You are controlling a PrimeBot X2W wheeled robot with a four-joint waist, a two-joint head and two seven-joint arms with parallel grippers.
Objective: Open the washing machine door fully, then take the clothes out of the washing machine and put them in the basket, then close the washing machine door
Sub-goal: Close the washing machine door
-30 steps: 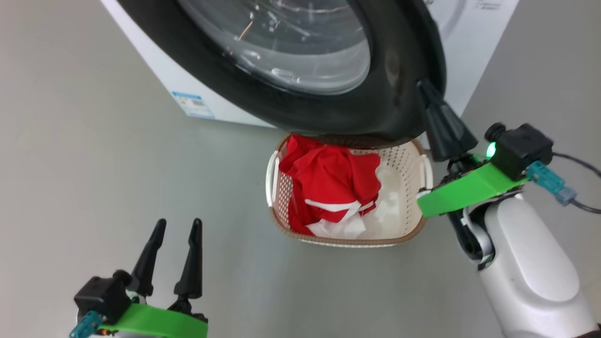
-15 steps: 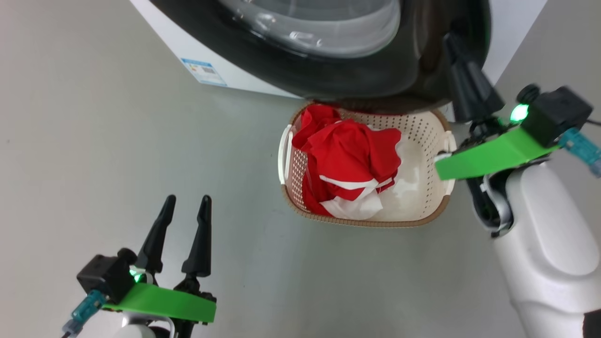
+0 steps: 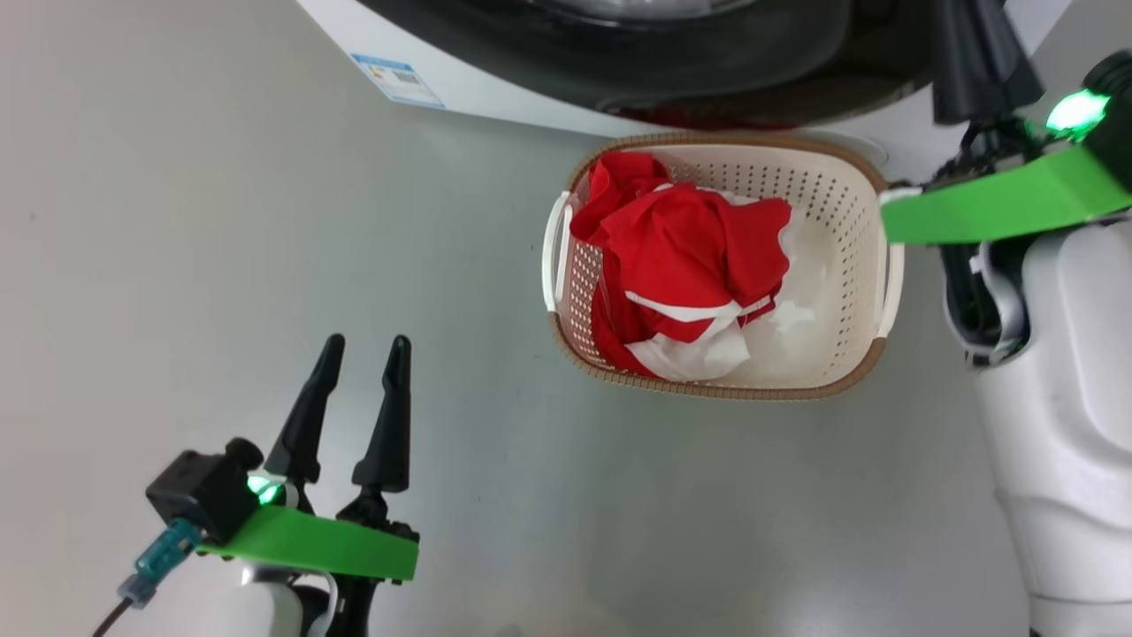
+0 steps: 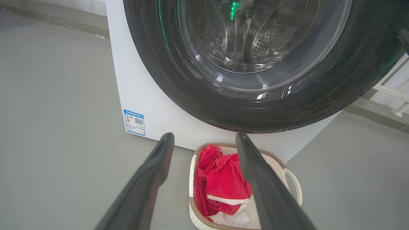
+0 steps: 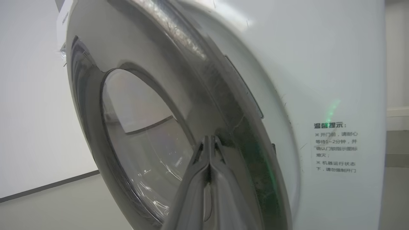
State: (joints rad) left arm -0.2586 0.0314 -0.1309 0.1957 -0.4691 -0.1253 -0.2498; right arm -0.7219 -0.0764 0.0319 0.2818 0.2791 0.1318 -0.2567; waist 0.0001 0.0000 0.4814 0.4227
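Pushing washing machine door (image 4: 255, 110) further shut

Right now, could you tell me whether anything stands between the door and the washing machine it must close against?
Nothing visible does. The door lies close to the white washing machine, with nothing seen in the narrow seam. The basket of clothes sits on the floor below the door's rim, apart from it.

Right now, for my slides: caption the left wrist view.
Open left gripper faces washing machine door; clothes lie in the basket.
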